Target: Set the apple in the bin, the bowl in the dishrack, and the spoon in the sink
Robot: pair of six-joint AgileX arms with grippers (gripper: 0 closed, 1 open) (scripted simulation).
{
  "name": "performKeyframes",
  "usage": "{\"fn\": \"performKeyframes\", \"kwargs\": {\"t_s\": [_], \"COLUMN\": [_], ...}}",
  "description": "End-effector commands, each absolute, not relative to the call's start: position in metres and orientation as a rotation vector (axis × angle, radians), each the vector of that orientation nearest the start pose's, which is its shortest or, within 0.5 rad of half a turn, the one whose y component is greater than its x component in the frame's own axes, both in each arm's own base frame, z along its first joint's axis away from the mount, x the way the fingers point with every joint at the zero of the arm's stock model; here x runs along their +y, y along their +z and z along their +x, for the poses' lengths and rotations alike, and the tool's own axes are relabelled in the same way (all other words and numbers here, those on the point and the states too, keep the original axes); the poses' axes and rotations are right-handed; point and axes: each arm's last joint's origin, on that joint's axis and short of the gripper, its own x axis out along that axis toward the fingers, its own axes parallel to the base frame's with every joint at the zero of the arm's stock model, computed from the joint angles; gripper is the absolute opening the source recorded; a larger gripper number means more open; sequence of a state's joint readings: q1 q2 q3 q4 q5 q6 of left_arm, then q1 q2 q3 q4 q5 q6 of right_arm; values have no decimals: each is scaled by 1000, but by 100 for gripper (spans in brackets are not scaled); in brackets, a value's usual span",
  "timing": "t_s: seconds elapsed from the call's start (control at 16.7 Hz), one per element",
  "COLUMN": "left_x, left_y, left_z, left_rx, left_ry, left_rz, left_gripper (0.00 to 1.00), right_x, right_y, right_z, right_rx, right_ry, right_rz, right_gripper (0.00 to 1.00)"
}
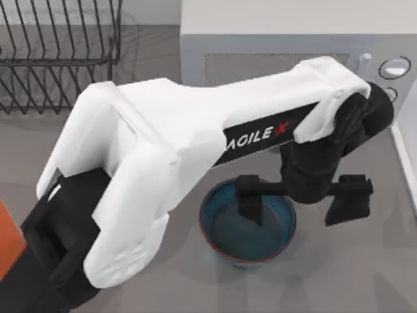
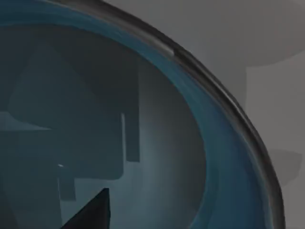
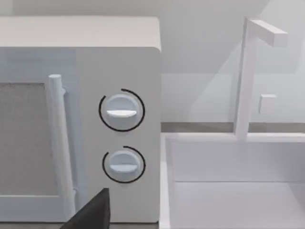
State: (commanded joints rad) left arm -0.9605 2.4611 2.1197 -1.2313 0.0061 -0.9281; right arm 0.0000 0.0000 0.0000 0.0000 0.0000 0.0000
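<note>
The teal-blue bowl stands upright on the grey table, at the front and slightly right of centre. My left gripper hangs open over the bowl's right rim. One of its fingers is inside the bowl and the other is outside, to the right. The left wrist view looks close into the bowl's blue inside and along its dark rim. The black wire dishrack stands at the back left. The white sink lies to the right of the microwave. The apple and the spoon are out of view.
A white microwave stands at the back, behind the bowl, with its knobs facing my right gripper. A white faucet rises behind the sink. An orange-red shape touches the table's left edge. The left arm's white body covers the table's middle.
</note>
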Motion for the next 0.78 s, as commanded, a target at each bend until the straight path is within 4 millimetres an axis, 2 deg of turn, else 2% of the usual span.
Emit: {"fn": "performKeyframes", "kwargs": {"t_s": [0.18,0.42,0.78], "left_x": [-390,-390,-390], "left_y": [128,128,128], "left_z": [279,279,279], "left_rx": [1571,1571,1571], "left_ry": [-16,-16,-16], "left_rz": [15,15,15], "left_gripper": [100,100,55], "right_x": [-1,-1,-1], "right_y": [160,160,160], "right_z": [106,106,106], "right_rx": [0,0,0], "right_ry": [0,0,0], "right_rz": [0,0,0], "right_gripper": [100,100,100]}}
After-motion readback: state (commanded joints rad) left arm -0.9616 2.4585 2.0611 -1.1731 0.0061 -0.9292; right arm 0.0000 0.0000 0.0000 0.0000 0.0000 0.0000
